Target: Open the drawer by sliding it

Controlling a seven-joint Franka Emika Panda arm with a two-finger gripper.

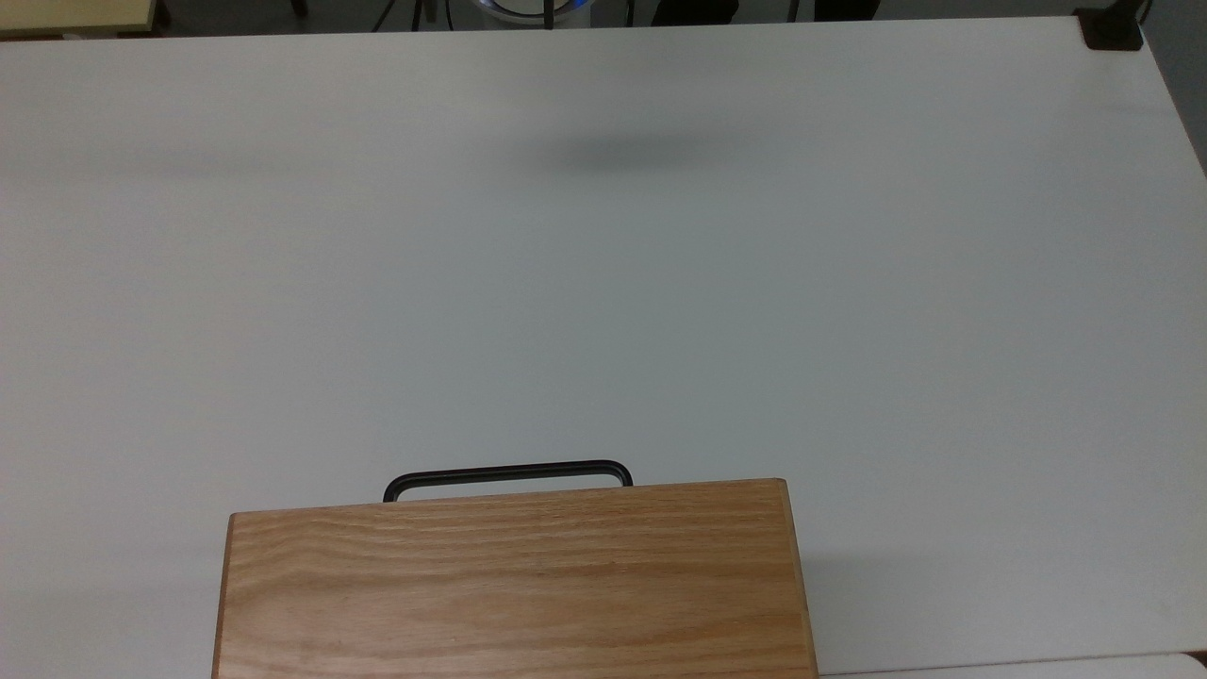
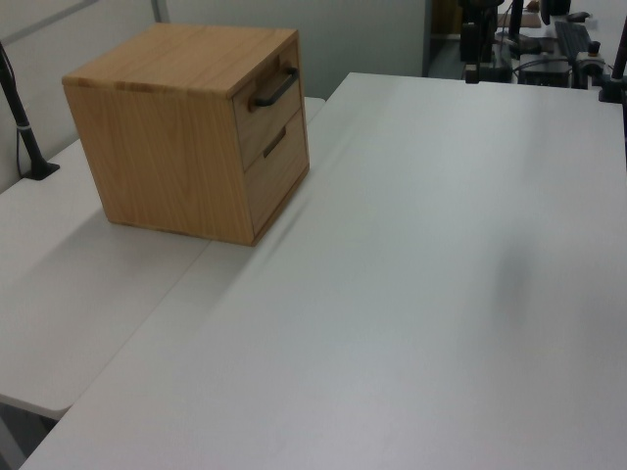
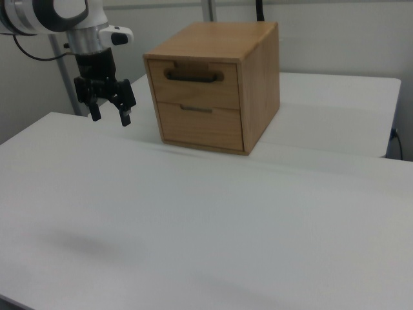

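Note:
An oak cabinet (image 3: pixel 258 77) stands on the white table (image 3: pixel 193 226) with two drawers in its front. The upper drawer (image 3: pixel 193 90) carries a thin black bar handle (image 3: pixel 192 77) and sits flush with the cabinet front, pushed in. The handle (image 1: pixel 507 471) pokes out past the cabinet top panel (image 1: pixel 514 585) in the top view, and the handle (image 2: pixel 274 88) also shows in the left view. My gripper (image 3: pixel 111 118) hangs open and empty above the table, to the right view's left of the cabinet and apart from the handle.
A lower drawer (image 3: pixel 201 126) with a cut-out slot and no handle sits under the upper one. A second white table (image 3: pixel 335 110) runs behind the cabinet. A black clamp post (image 2: pixel 24 137) stands at the left view's left edge. A faint shadow (image 1: pixel 641 151) lies on the table.

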